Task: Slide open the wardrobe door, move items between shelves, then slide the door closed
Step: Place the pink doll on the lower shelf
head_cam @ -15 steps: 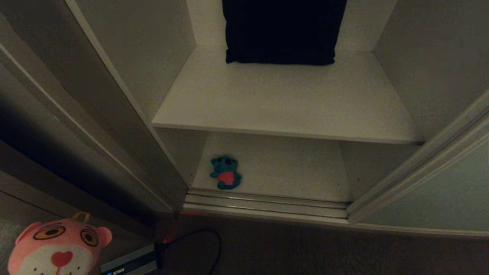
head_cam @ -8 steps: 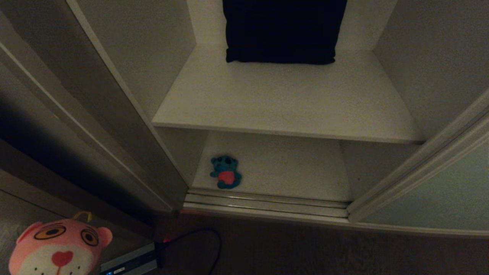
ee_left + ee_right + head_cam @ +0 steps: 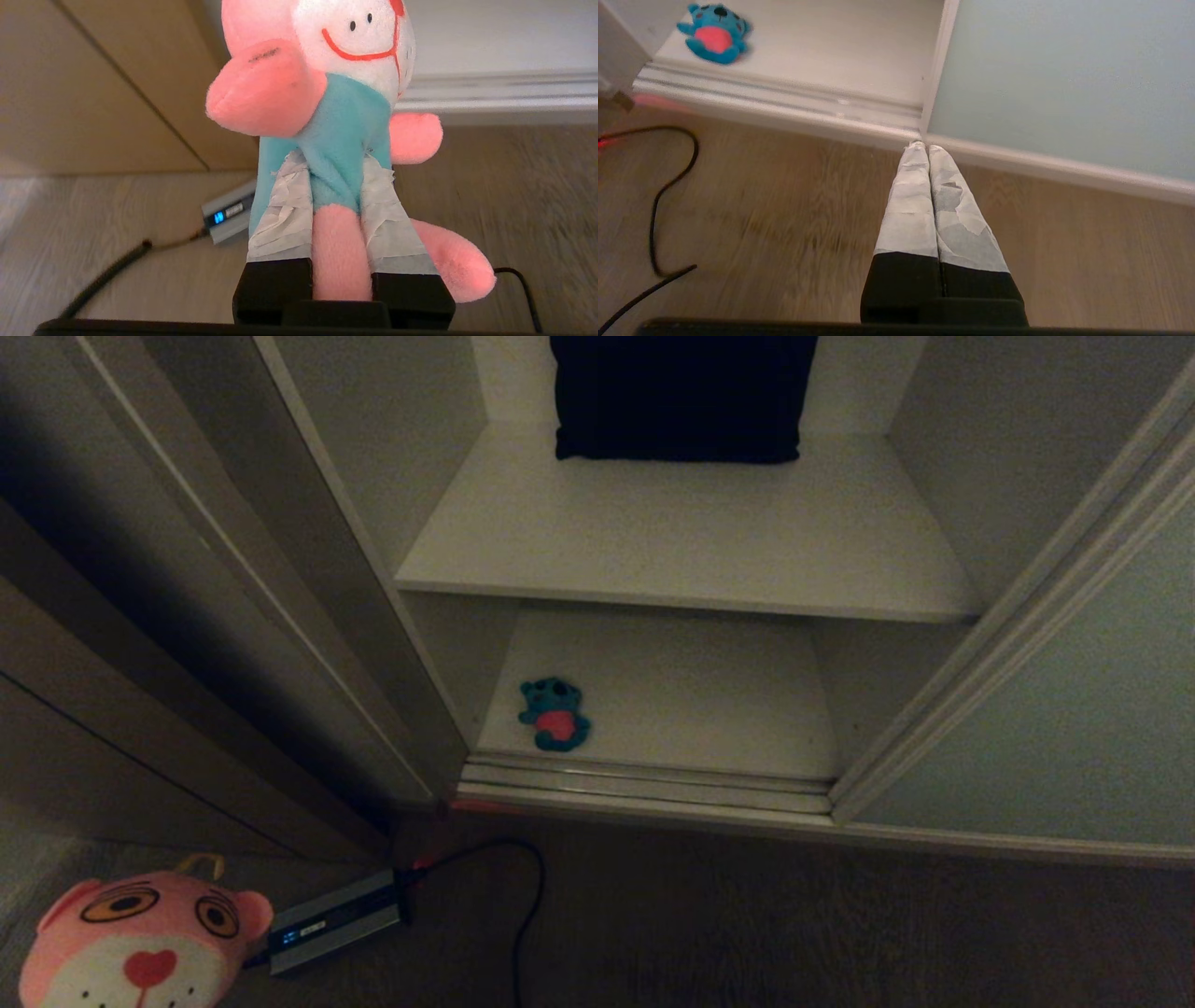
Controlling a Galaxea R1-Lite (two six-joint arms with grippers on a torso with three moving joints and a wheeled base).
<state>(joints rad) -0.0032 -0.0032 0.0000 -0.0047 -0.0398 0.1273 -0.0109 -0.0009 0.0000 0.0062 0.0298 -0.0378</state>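
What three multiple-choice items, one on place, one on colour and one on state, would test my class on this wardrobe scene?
1. Where does the teal bear lie?
A. on the bottom shelf
B. on the upper shelf
C. on the floor

2. What colour is the shirt of the pink plush toy?
A. red
B. teal
C. yellow

3. How is the right gripper?
A. shut on the bear
B. wide open
C. shut, holding nothing

Key: 1 A, it lies by the door track, under the upper shelf. 2 B, the left gripper is clamped on its teal body. 3 C, its taped fingers meet above bare floor.
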